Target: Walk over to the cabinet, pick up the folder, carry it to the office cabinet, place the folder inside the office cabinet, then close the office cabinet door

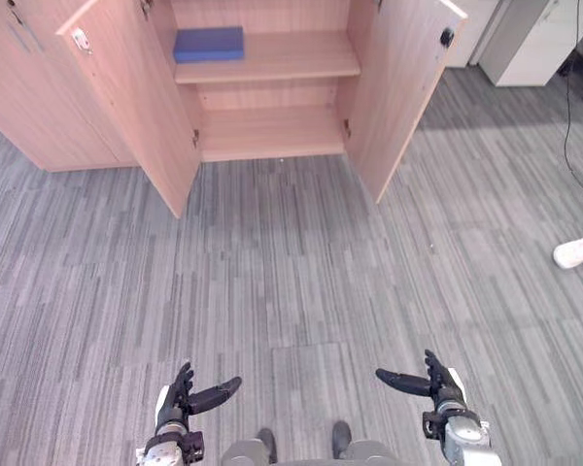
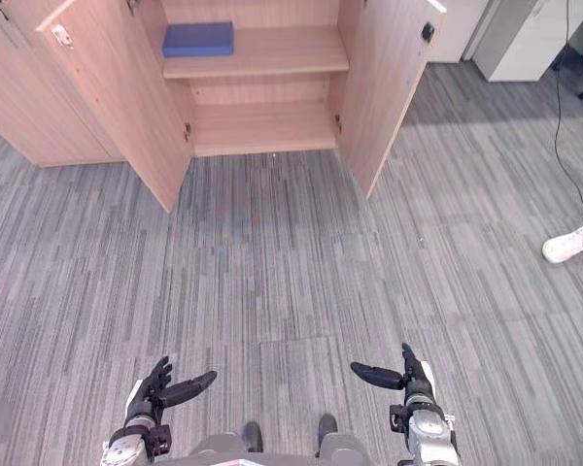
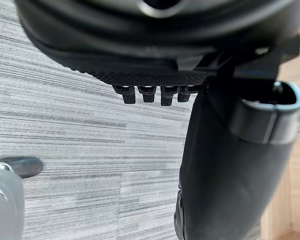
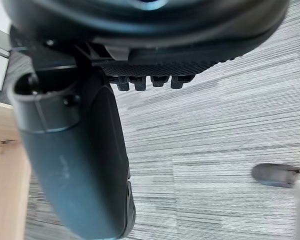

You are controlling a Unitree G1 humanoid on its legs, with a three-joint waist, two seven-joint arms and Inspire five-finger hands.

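Currently flat blue rectangular folder [image 1: 209,44] lies at left end of upper shelf inside light wooden office cabinet [image 1: 291,58], both doors open. Left hand [image 1: 180,393] and right hand [image 1: 435,381] well short of cabinet, fingers spread, empty, over grey striped carpet [image 1: 291,272]

A blue folder [image 1: 209,44] lies on the open cabinet's [image 1: 272,131] upper shelf [image 1: 296,56]

Bright, even light; soft shadow beside the cabinet door [image 1: 398,87].
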